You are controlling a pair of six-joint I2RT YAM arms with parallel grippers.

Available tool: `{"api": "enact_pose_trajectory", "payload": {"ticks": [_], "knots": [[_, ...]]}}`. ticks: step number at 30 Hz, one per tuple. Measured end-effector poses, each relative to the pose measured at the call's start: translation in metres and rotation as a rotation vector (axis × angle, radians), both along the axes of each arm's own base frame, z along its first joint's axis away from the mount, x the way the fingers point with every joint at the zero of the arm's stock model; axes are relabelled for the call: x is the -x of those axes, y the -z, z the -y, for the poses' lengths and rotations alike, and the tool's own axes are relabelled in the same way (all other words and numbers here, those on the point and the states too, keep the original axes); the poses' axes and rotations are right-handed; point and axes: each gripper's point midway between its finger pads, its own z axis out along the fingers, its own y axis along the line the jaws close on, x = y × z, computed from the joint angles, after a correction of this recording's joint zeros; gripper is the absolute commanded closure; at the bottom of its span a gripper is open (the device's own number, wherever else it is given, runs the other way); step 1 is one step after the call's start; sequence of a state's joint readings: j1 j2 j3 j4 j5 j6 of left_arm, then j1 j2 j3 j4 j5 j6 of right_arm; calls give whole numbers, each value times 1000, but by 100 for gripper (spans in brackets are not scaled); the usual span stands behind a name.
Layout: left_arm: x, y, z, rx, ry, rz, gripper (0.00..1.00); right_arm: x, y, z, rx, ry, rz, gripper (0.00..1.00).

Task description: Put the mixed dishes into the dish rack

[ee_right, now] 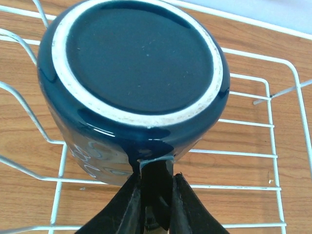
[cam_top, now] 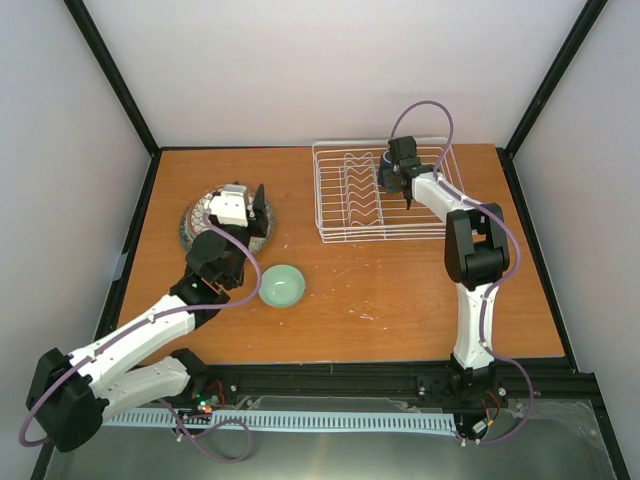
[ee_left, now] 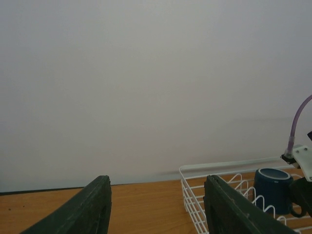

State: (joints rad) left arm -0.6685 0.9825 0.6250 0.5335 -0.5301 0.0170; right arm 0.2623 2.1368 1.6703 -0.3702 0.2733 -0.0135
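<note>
My right gripper [ee_right: 156, 170] is shut on the handle of the dark blue mug [ee_right: 131, 73], which is upside down with its base toward the camera, over the wires of the white dish rack [ee_right: 248, 123]. From above, the mug [cam_top: 389, 163] and right gripper [cam_top: 396, 172] are in the rack's [cam_top: 322, 205] back right part. My left gripper [cam_top: 256, 203] is open and empty above a stack of plates [cam_top: 196, 216] at the table's left, which it partly hides. The pale green bowl [cam_top: 282, 286] sits in front of the stack. The left wrist view shows its open gripper [ee_left: 156, 184], the rack [ee_left: 194, 195] and the mug [ee_left: 272, 189].
The rack's upright plate dividers [cam_top: 358, 190] stand bare left of the mug. White walls close the back and sides. Bare wooden table [cam_top: 400, 290] lies between the bowl and the right arm's base.
</note>
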Motion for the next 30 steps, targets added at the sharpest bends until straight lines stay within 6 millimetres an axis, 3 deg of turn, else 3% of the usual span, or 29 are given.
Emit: {"api": "enact_pose_trajectory", "payload": {"ticks": [5, 13, 21, 26, 30], "knots": [[4, 9, 0, -14, 16, -63, 45, 5, 11, 8, 12, 20, -49, 76], [8, 21, 8, -54, 82, -218, 41, 12, 24, 14, 9, 45, -95, 57], [8, 43, 17, -109, 118, -420, 40, 22, 27, 17, 3, 63, -113, 51], [-7, 66, 12, -100, 126, -604, 41, 34, -15, 24, 1, 87, -52, 47], [-13, 100, -3, -89, 132, -781, 40, 46, -84, 31, -29, 108, 77, 47]]}}
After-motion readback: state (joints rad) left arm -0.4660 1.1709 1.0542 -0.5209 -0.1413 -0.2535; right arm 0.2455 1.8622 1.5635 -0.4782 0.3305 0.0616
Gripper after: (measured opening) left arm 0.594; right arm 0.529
